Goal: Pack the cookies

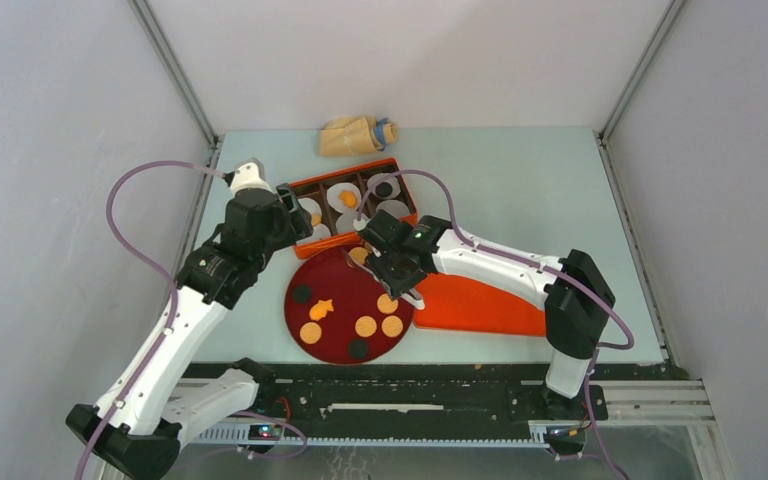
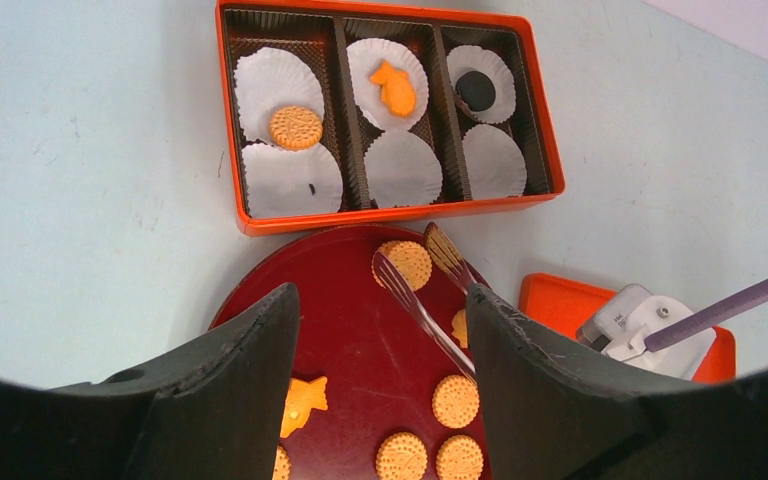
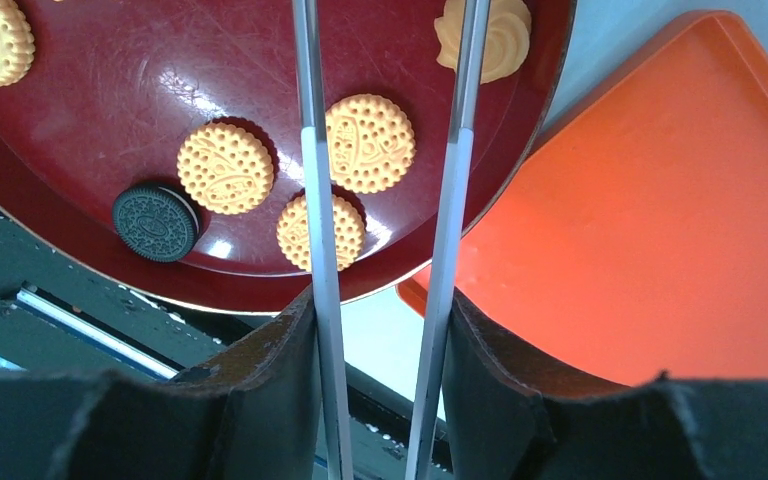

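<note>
The desk (image 1: 520, 190) was occupied by an orange lid (image 1: 490, 305) on the right, a dark red plate (image 1: 345, 285) just beside it, and an orange box (image 2: 392, 212) behind the plate. The box was divided into three columns and lined with six white paper liners (image 2: 405, 170). Most of the cookies (image 3: 225, 168) were spread on the plate; three were seated in the far liners, one per column. The left hand (image 2: 380, 300) was poised high at the box's left end, spread wide and empty. The right hand (image 3: 380, 305) was poised over the plate's right side and was closed on metal tongs (image 3: 312, 180). A round cookie was seen between the tongs' parted tips. Round tan embossed discs, dark sandwich discs and orange fish shapes were seen.
</note>
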`<state>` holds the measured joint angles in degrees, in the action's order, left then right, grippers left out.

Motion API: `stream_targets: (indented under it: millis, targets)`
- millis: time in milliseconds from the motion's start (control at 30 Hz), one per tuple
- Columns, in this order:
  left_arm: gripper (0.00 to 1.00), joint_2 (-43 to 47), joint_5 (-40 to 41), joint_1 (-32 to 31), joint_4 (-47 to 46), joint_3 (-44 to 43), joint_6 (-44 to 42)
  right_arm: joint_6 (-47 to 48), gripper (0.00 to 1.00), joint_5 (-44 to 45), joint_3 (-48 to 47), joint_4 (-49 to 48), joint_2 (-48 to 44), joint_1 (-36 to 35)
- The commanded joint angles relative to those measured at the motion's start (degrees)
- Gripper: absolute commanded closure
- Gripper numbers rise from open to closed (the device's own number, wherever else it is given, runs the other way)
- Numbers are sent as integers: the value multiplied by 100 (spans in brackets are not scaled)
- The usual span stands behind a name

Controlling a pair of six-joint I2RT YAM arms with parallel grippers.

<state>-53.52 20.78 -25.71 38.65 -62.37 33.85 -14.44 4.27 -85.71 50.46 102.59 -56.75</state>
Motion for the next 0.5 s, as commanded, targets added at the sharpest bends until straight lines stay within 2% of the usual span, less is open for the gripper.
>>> stream_targets:
  millis: [0,300,467]
  targets:
    - [33,161,74,31,-133,-73,-133,-113,51,94,37,-58,-193,30]
    - [33,192,32,31,-160,-41,-124,-291,52,18,314,-181,-374,33]
    - [33,179,-3,31,-156,-64,-130,-239,52,-14,22,-156,-322,33]
